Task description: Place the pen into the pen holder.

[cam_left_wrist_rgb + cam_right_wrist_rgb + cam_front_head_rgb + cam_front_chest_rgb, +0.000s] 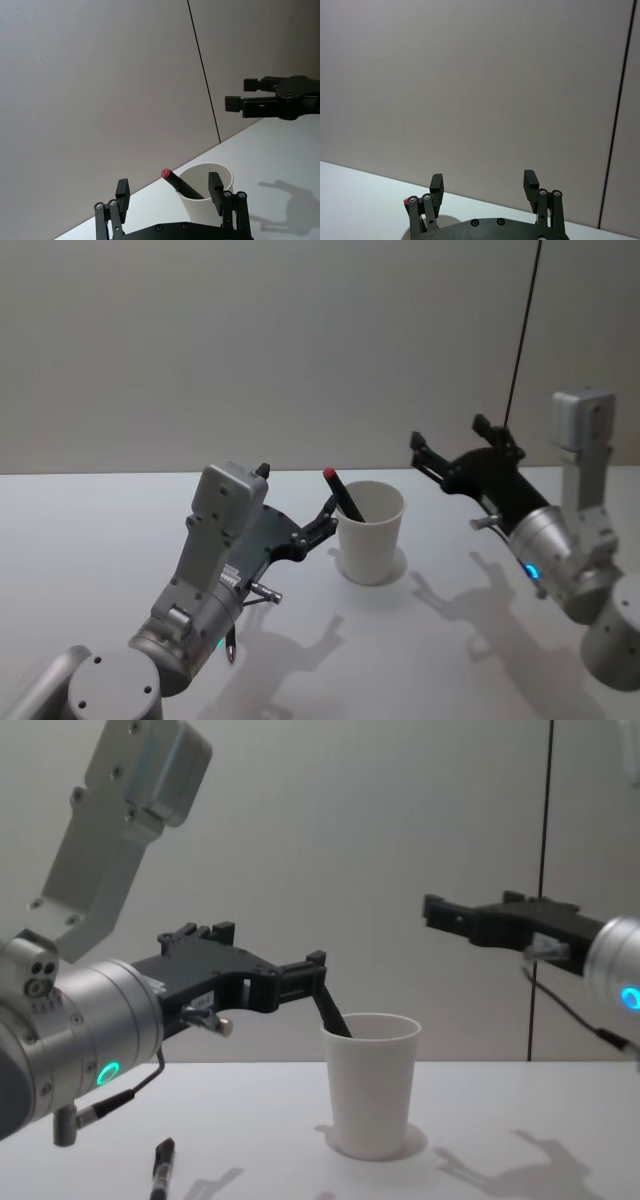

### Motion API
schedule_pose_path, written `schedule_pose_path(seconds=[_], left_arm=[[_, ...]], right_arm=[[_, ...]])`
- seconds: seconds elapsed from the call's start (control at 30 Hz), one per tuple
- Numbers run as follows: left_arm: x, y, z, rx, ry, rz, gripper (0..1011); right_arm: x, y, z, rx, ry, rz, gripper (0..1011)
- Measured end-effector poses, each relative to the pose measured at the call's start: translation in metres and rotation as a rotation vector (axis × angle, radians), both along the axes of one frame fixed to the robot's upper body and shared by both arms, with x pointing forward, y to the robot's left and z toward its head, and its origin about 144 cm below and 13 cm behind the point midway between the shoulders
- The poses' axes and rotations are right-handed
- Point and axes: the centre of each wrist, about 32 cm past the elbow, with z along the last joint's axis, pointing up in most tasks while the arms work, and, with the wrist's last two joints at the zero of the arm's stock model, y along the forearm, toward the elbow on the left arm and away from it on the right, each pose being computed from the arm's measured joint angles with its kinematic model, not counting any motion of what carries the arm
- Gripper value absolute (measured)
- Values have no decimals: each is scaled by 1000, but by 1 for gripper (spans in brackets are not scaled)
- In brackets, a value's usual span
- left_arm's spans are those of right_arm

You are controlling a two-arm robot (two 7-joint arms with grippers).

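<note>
My left hand (328, 512) sits just left of centre in the head view, its fingers (122, 192) spread wide and gripping nothing. Its tips are close beside the pen (342, 495); I cannot tell whether one touches it. The pen stands inside the pen holder (370, 540), leaning toward the left of the frame, its red-capped end sticking out over the rolled rim toward the hand. The pen holder stands upright on the white desk (100, 540), at the centre of the frame. At the upper right, my right hand (450, 445) hangs above the desk, well apart from the pen holder and higher than its rim, fingers likewise spread wide with nothing between them.
</note>
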Motion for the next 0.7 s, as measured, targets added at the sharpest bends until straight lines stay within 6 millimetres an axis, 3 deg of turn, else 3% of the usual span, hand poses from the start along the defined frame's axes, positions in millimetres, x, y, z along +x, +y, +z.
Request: schedule_pose_path(seconds=[0.7], left_arm=[[0,0,0,0,0,0,1004]], right_arm=[[-50,-39,9,-35,174,-112,1002]])
